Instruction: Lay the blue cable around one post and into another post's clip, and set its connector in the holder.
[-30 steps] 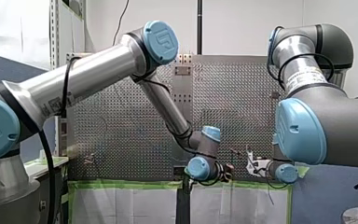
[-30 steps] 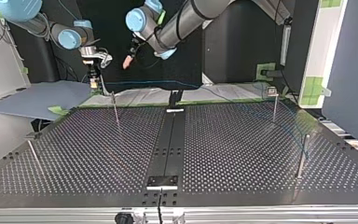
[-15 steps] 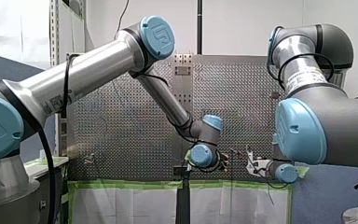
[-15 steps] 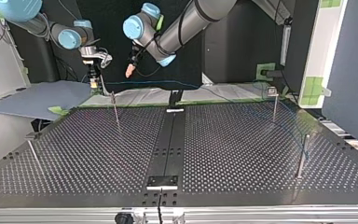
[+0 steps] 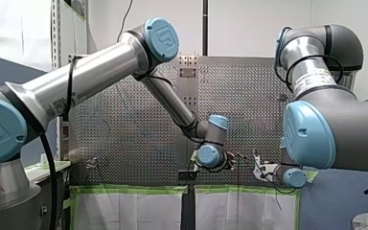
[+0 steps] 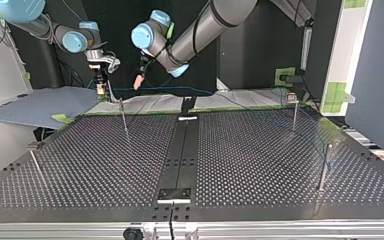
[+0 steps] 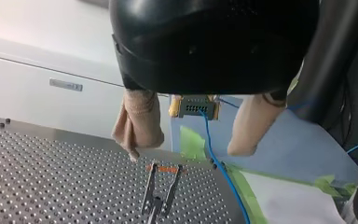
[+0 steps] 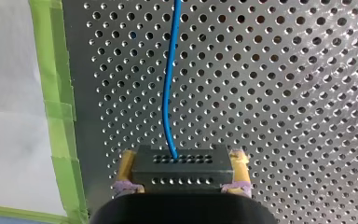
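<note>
2 arms (image 5: pixel 91 81) (image 5: pixel 330 124), 2 hands (image 7: pixel 186 151) (image 8: pixel 182 184), 4 posts (image 6: pixel 124 117) (image 6: pixel 294 115) (image 6: pixel 325 167) (image 6: pixel 36 167), 1 blue cable (image 8: pixel 168 93), 1 connector (image 8: pixel 182 168), 1 perforated table (image 6: pixel 260 165)

The perforated bench (image 6: pixel 95 165) fills the top view's lower half. A black strip (image 6: pixel 180 150) runs down its middle from twelve to six o'clock. Past its far rim, toward ten o'clock, lies a flat blue-grey sheet (image 6: pixel 40 105) with a green tape tab (image 6: pixel 62 118) at its near corner. At three o'clock stands a grey-blue panel (image 6: pixel 375 75). In the front view, green tape (image 5: pixel 129 189) borders a white sheet (image 5: pixel 129 211) at six o'clock.
</note>
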Controlling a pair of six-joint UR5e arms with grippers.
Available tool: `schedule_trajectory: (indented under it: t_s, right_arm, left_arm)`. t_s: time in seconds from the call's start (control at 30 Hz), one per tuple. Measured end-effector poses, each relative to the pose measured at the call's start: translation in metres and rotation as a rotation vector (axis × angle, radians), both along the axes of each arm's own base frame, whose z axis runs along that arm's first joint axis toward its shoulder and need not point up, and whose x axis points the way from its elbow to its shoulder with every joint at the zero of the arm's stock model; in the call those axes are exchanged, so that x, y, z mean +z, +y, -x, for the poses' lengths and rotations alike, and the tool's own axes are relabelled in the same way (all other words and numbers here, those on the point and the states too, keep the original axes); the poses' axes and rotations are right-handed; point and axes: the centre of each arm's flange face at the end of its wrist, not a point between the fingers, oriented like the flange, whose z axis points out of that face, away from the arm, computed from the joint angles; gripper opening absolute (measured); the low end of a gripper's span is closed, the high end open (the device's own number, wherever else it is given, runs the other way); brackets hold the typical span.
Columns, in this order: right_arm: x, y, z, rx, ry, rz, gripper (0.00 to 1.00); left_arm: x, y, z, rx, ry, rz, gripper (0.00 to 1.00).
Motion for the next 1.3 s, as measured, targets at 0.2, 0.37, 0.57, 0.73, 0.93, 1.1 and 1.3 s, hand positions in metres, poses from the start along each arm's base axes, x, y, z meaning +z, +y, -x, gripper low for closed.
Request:
schedule_trajectory:
  t_s: [0.2, 0.37, 0.57, 0.73, 0.93, 1.1, 1.3]
  right_arm:
    - [0.0, 0.0, 0.0, 0.0, 0.0, -0.001, 0.0]
    - [0.0, 0.001, -0.001, 0.001, 0.0, -0.003, 0.0]
    - [0.0, 0.001, -0.002, 0.002, 0.0, -0.003, 0.0]
    - [0.0, 0.0, 0.0, -0.001, 0.0, -0.003, 0.0]
    - [0.0, 0.0, 0.0, -0.001, 0.0, -0.003, 0.0]
    - [0.0, 0.0, 0.0, -0.001, 0.0, -0.003, 0.0]
    - [0.0, 0.0, 0.001, -0.002, -0.001, -0.003, 0.0]
  left_arm:
    - [-0.006, 0.004, -0.009, -0.005, 0.031, -0.016, 1.0]
    - [-0.005, 0.005, -0.016, -0.014, 0.05, -0.008, 1.0]
    - [-0.005, 0.016, -0.046, 0.018, 0.055, -0.002, 1.0]
    - [-0.022, 0.018, -0.057, 0.025, 0.08, -0.036, 1.0]
    - [-0.046, 0.019, -0.056, 0.018, 0.119, -0.077, 1.0]
    - [-0.046, 0.016, -0.058, -0.001, 0.119, -0.065, 1.0]
    - [-0.041, 0.012, -0.064, -0.001, 0.114, -0.035, 1.0]
